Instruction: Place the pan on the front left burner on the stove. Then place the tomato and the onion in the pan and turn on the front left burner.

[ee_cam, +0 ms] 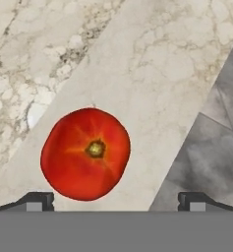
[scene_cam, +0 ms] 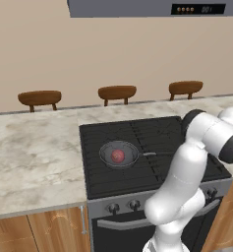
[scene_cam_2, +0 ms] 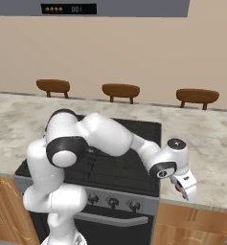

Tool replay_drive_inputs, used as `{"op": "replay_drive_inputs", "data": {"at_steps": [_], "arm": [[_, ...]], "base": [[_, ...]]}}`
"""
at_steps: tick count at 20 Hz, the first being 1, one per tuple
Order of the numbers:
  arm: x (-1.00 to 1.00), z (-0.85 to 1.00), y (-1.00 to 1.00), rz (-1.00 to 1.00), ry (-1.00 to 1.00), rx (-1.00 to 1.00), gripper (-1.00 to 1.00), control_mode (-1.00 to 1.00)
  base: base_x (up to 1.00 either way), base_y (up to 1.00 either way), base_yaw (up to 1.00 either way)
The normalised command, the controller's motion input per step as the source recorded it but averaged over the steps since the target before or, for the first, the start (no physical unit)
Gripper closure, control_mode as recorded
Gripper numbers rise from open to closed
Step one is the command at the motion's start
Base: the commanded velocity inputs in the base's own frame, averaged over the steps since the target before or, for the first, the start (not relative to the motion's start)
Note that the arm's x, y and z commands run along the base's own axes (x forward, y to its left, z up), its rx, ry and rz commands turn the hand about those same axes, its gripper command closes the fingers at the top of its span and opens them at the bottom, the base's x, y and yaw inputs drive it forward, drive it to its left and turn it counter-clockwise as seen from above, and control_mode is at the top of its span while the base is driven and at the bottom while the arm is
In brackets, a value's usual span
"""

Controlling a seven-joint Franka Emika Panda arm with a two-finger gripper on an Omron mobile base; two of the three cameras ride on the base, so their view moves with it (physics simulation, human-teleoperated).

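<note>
Pan (scene_cam: pixel 119 154) placement looks finished: it sits on the front left burner (scene_cam: pixel 113 170) of the stove (scene_cam: pixel 152 147), handle pointing toward three o'clock in the left base view, with the dull pinkish onion (scene_cam: pixel 117 156) lying inside it. That leaves the tomato and the burner knob. The tomato (ee_cam: pixel 85 153) rests on the marble counter (ee_cam: pixel 152 74) to the right of the stove, and the hand view looks straight down on it, its stem scar facing up, sitting toward half past seven of the view's centre. The gripper (ee_cam: pixel 116 201) hangs directly over it with its fingers spread wide and nothing between them; the tips frame the tomato without touching it. In the right base view the hand (scene_cam_2: pixel 184 184) hovers at the counter's front edge, about three o'clock from the stove. I judge the task roughly half done: the tomato has yet to be grasped, carried to the pan, and the front left burner switched on; I cannot tell which knob serves it.
</note>
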Motion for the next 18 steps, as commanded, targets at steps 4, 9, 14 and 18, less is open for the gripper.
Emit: {"op": "replay_drive_inputs", "data": {"at_steps": [4, 9, 14, 18], "arm": [[0.21, -0.08, -0.15, 0.00, 0.00, 0.01, -1.00, -1.00], [0.28, -0.02, -0.12, 0.00, 0.00, 0.03, -1.00, -1.00], [0.11, -0.06, -0.11, 0.00, 0.00, 0.02, -1.00, -1.00], [0.00, -0.08, 0.00, 0.00, 0.00, 0.01, 1.00, -1.00]], "base": [[0.00, 0.00, 0.00], [0.00, 0.00, 0.00], [0.00, 0.00, 0.00], [0.00, 0.00, 0.00]]}}
